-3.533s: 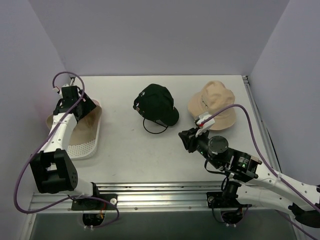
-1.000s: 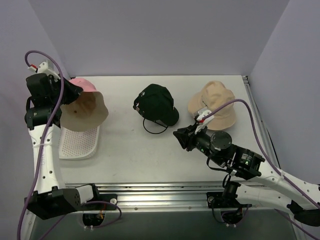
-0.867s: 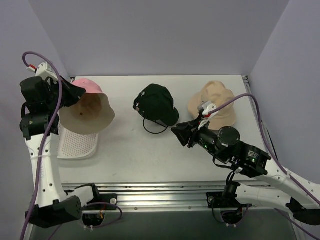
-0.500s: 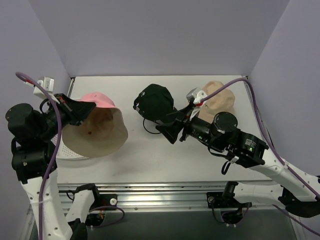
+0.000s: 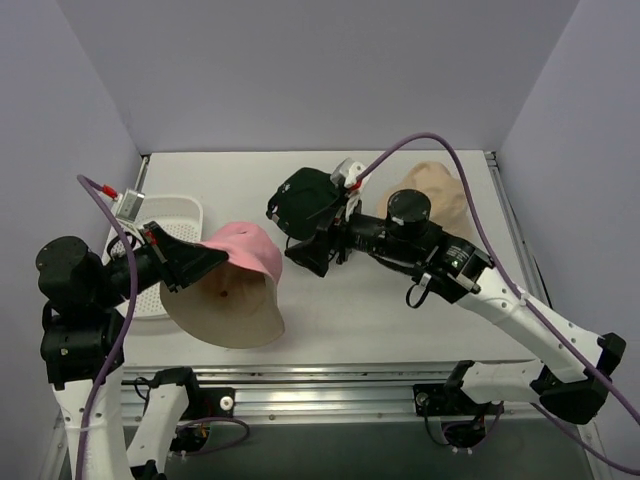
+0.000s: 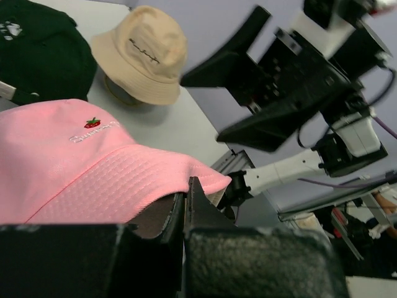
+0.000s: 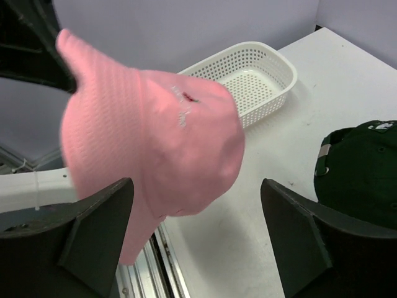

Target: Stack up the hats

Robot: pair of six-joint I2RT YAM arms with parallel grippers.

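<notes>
Left arm [image 5: 70, 300], right arm [image 5: 510, 305]: white links, round black joints, purple cables [image 5: 430, 137] looping. Left pincer [image 5: 205, 262], right pincer [image 5: 312, 248]: black, wedge-shaped fingers. White-red plugs at wrists.

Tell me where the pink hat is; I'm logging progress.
In the top view the pink hat hangs front-left, pinched by the left gripper, right of the white basket and left of the dark cap.

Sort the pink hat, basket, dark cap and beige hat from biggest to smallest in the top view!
1. Pink hat, though it is held up nearer the camera, which inflates it.
2. Basket, partly hidden.
3. Dark cap and beige hat: too alike to rank, both partly covered.
</notes>
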